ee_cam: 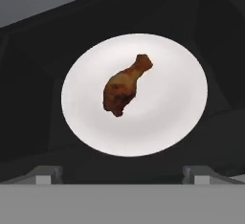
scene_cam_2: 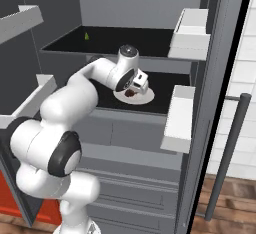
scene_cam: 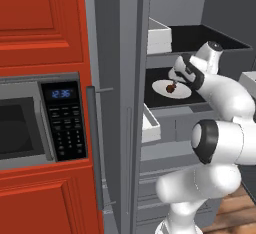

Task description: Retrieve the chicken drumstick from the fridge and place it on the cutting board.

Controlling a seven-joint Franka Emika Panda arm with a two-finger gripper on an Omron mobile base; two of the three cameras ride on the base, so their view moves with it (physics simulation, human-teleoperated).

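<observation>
I find the fridge [scene_cam_2: 210, 103] open; the chicken drumstick [ee_cam: 125, 86] lies mid-frame on a white plate [ee_cam: 172, 117] on a black shelf [ee_cam: 33, 122]; the gripper [ee_cam: 122, 174] hangs above it, fingertips [ee_cam: 45, 174] set wide at the lower frame edge, holding nothing.

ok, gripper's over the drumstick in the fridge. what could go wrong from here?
1. The chicken drumstick is small and lies at a slant on a white plate; the open gripper may straddle it badly and miss.
2. Closing low could catch or drag the plate on the black shelf.
3. Pulling out, the arm may clip the door bin of the fridge.
</observation>
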